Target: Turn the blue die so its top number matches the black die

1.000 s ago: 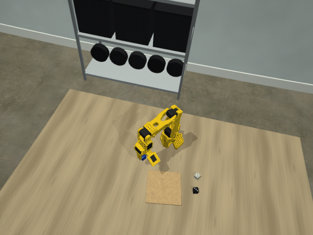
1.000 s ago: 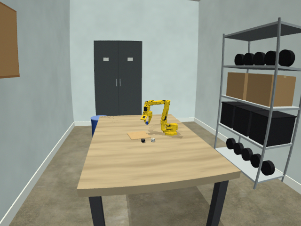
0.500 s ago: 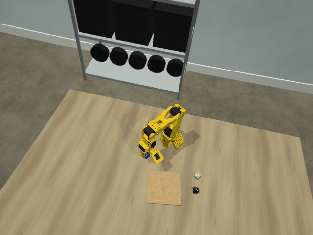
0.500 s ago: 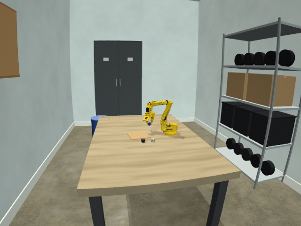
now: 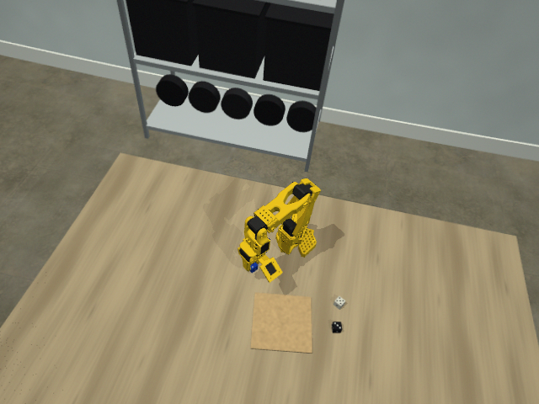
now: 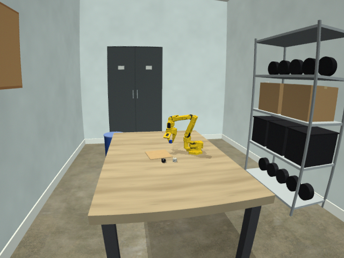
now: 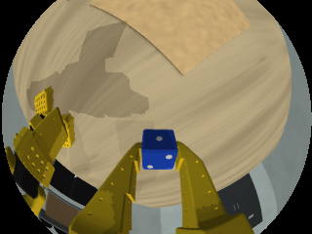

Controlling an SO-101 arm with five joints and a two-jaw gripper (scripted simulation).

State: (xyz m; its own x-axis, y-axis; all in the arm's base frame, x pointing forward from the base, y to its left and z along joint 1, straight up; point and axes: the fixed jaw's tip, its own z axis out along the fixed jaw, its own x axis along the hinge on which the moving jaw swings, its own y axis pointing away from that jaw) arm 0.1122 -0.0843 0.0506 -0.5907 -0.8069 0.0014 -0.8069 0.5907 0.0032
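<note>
- The top view looks steeply down from high above the counter [image 5: 130, 282], facing the shelf rack [image 5: 140, 93] and the wall.
- The exterior view stands farther back at the counter's far end, level, facing the cupboard [image 6: 134, 88].
- The wrist view sits just behind the tool [image 7: 159, 164], close, looking past it.
- All three share the mat [image 5: 281, 321].

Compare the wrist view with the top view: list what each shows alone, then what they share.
Wrist only: pips on the blue die, clamped in the end effector above the table.

Top only: the black die and white die on the table beside the mat, plus the shelf rack.

Both: blue die, mat, wooden table.
</note>
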